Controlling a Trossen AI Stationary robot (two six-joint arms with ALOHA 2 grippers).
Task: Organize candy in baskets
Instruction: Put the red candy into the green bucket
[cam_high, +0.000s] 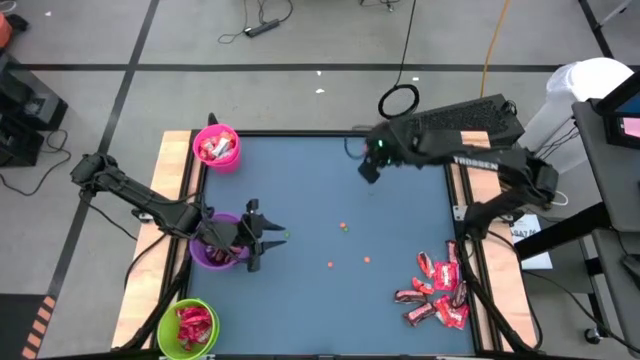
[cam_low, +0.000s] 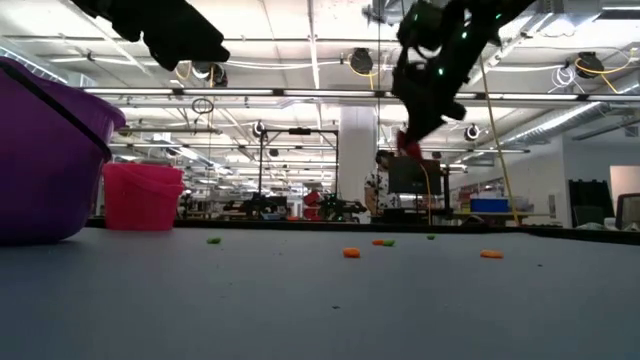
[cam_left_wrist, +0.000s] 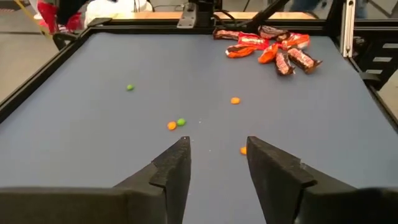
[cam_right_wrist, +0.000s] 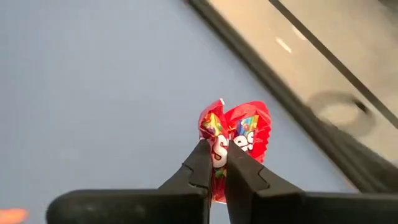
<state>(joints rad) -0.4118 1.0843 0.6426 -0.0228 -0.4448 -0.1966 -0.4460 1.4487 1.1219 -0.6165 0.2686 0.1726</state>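
We see the right gripper (cam_right_wrist: 214, 163) pinching a red candy packet (cam_right_wrist: 239, 134) above the table (cam_high: 320, 200), while the left gripper (cam_left_wrist: 214, 158) hovers parted beside the purple basket (cam_high: 215, 250).

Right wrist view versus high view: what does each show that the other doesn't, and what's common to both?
Only the right wrist view shows the red candy packet pinched in the shut right gripper.

Only the high view shows the pink basket, purple basket and green basket, the candy pile, and the left gripper, open beside the purple basket.

Both show the right gripper over the blue table near its far edge.
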